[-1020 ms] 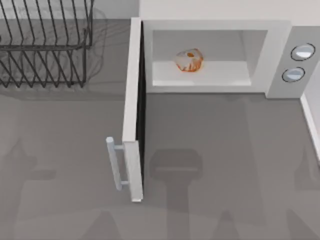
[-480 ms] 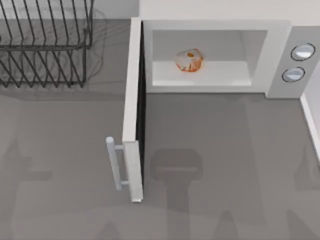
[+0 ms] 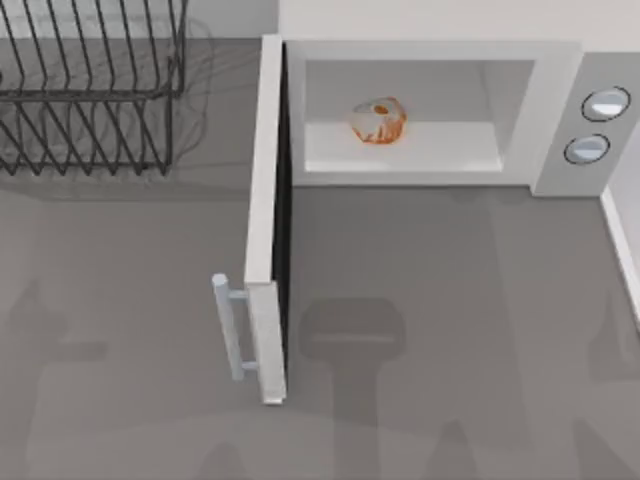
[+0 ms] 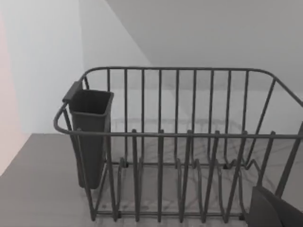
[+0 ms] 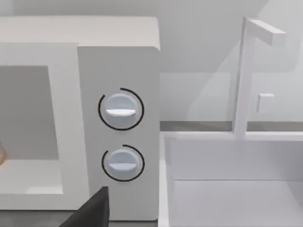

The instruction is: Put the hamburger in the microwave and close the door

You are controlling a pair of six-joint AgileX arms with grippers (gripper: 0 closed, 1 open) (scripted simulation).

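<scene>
The hamburger (image 3: 379,120), a pale lump with orange patches, lies inside the cavity of the microwave (image 3: 555,120) on its floor. The door (image 3: 262,200) stands wide open, swung out toward the table's front on the cavity's left side, with its bar handle (image 3: 228,328) facing left. Two round dials (image 3: 606,103) sit on the right panel, seen close in the right wrist view (image 5: 120,109). A dark edge of my right gripper (image 5: 92,210) shows below the dials. A dark edge of my left gripper (image 4: 277,210) shows in front of the dish rack.
A black wire dish rack (image 3: 90,90) stands at the back left, holding a dark cup (image 4: 92,137) at one corner. A white basin-like unit (image 5: 227,189) adjoins the microwave on the right. Grey tabletop lies open in front of the microwave.
Only the arms' shadows on the table's front have shifted slightly. The hamburger and the door have stayed where they were.
</scene>
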